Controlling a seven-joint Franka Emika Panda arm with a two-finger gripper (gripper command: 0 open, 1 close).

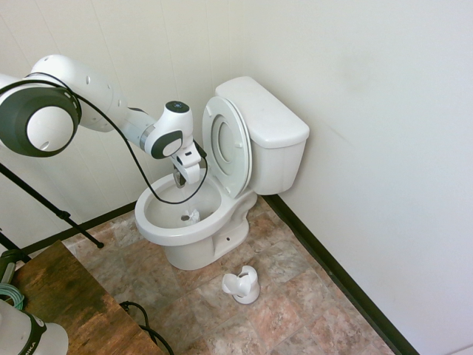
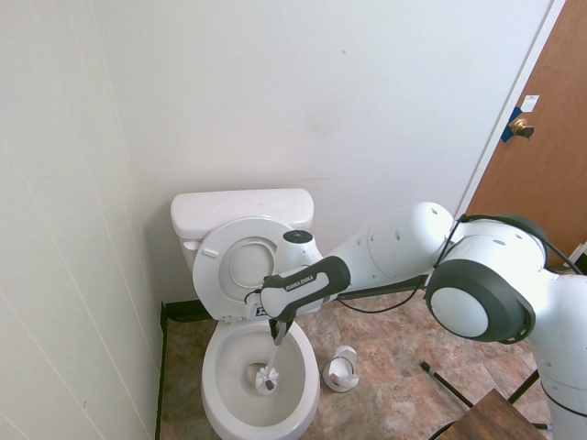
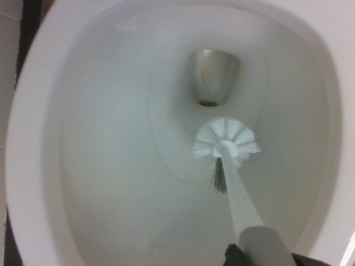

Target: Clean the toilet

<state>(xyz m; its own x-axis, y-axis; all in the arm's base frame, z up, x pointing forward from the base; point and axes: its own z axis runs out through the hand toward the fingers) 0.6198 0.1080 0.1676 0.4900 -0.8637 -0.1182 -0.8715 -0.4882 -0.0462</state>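
White bristles of the toilet brush (image 3: 224, 143) sit low in the bowl of the toilet (image 1: 194, 222), straight below the gripper (image 2: 278, 326), which is clenched on the upright handle. The drain hole (image 3: 212, 76) lies just beside the head, and the rim (image 3: 33, 138) leaves open room on every side for scrubbing.

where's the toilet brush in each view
First exterior view: brush hangs inside the toilet bowl, below the claw.
Second exterior view: bristle head low in the bowl, picture's lower middle.
Wrist view: bristle head right of centre, handle running to the bottom edge.
Shared landmark: the bowl's drain opening.
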